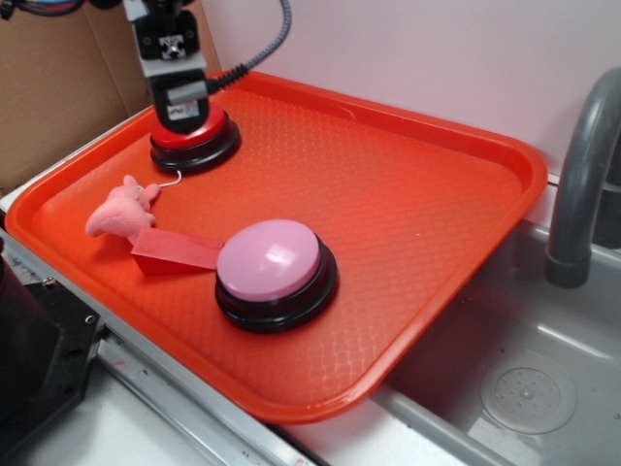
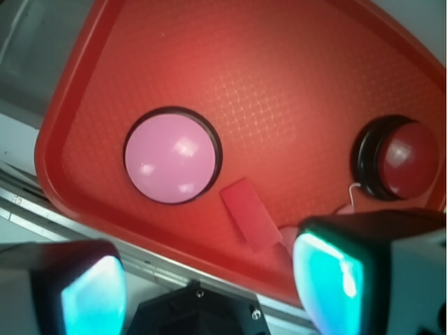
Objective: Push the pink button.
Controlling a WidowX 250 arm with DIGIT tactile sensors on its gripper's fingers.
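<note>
The pink button (image 1: 272, 262), a pale pink dome on a glossy black base, sits near the front of the orange tray (image 1: 417, 194). In the wrist view the pink button (image 2: 172, 155) lies left of centre, well away from the fingers. My gripper (image 1: 182, 102) is high above the tray's left edge, not over either button, far from the pink one. In the wrist view the gripper (image 2: 209, 286) is open, its teal pads (image 2: 328, 279) wide apart with nothing between them.
A small pink plush toy (image 1: 121, 209) and a red wedge block (image 1: 175, 252) lie left of the pink button. The red button (image 2: 405, 159) shows at the right of the wrist view. A grey sink (image 1: 524, 379) with a faucet (image 1: 582, 184) is on the right.
</note>
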